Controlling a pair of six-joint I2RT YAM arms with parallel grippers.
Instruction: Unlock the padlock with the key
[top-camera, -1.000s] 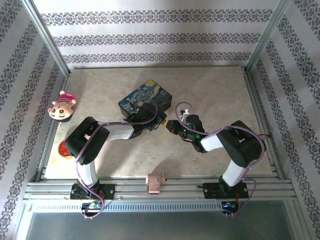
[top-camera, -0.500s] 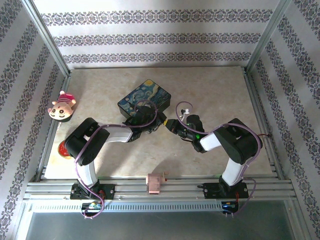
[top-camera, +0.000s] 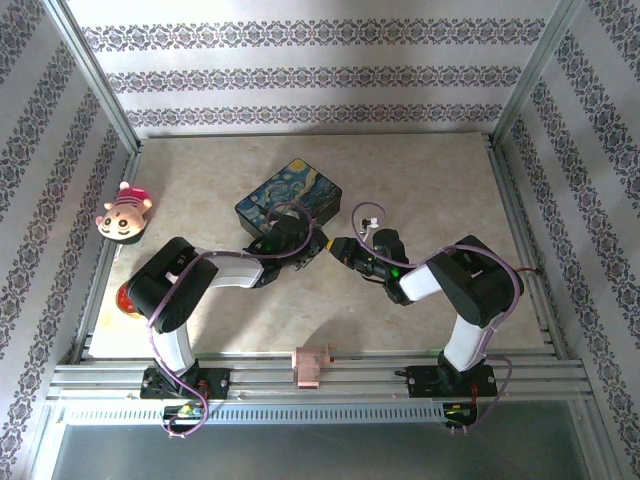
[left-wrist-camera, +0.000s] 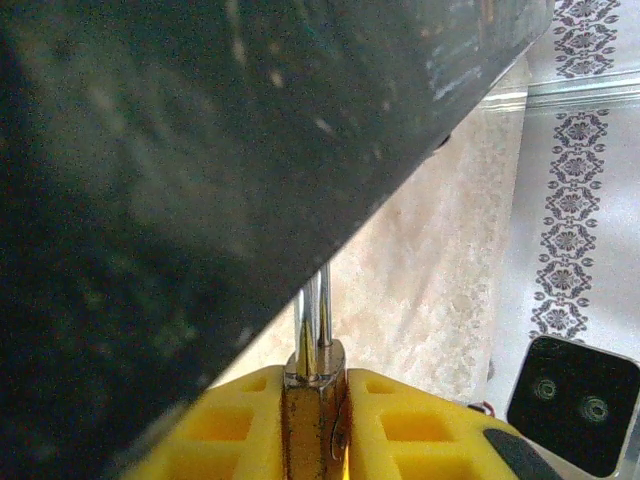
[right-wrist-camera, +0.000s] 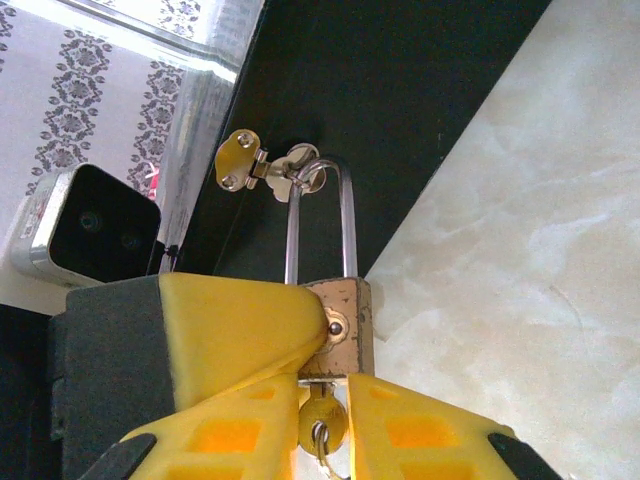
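Left gripper is clamped on padlock (right-wrist-camera: 346, 325), right gripper (right-wrist-camera: 322, 432) is open around key (right-wrist-camera: 320, 412), so we'd twist key w/ R only, holding L rigid.

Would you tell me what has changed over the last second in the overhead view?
The left gripper, shut on the padlock, and the right gripper, now open around the key, shifted slightly left together, and the painted box slid a little left with them. The key was let go; the plush toy stayed put.
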